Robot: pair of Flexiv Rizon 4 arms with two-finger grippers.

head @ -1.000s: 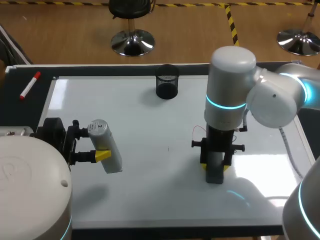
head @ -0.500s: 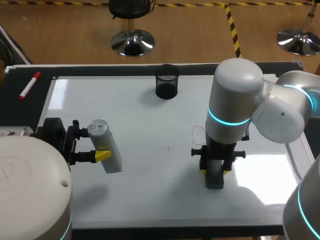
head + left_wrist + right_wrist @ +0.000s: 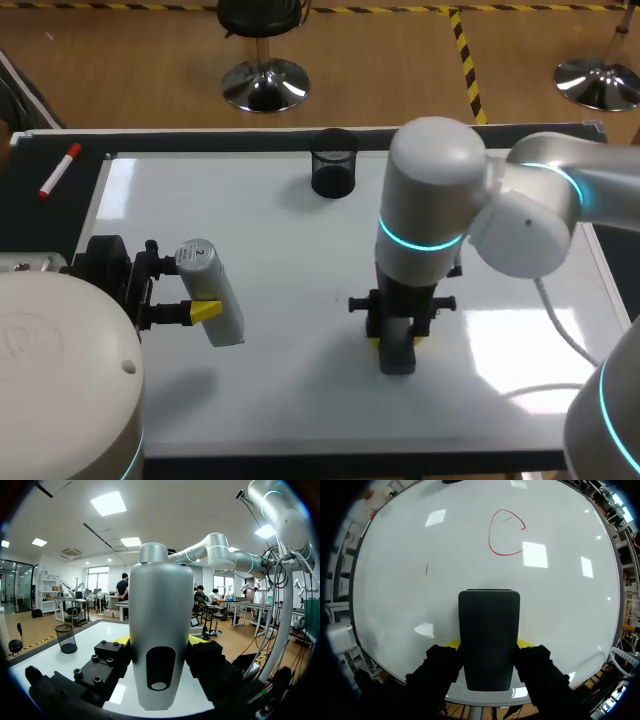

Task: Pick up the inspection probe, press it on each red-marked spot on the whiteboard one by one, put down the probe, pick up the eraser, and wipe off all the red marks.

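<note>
My left gripper (image 3: pixel 192 287) stays at the whiteboard's left side, shut on the grey inspection probe (image 3: pixel 226 324), which points out over the board. The left wrist view has the probe (image 3: pixel 160 630) upright between the yellow-tipped fingers. My right gripper (image 3: pixel 397 343) points down at the middle of the whiteboard (image 3: pixel 260 230), shut on the dark eraser (image 3: pixel 398 360). In the right wrist view the eraser (image 3: pixel 489 625) lies flat against the board, and a red circle mark (image 3: pixel 506 532) lies ahead of it, with a thin dark stroke (image 3: pixel 426 568) off to one side.
A black mesh cup (image 3: pixel 334 163) stands at the board's far edge near the middle. A red marker (image 3: pixel 60 170) lies on the dark table beyond the board's far left corner. A cable (image 3: pixel 560 340) trails from my right arm over the board's right part.
My right arm has slid leftward across the board with the eraser, now covering the spot where a red mark showed in the head view. The left arm and probe have not moved.
</note>
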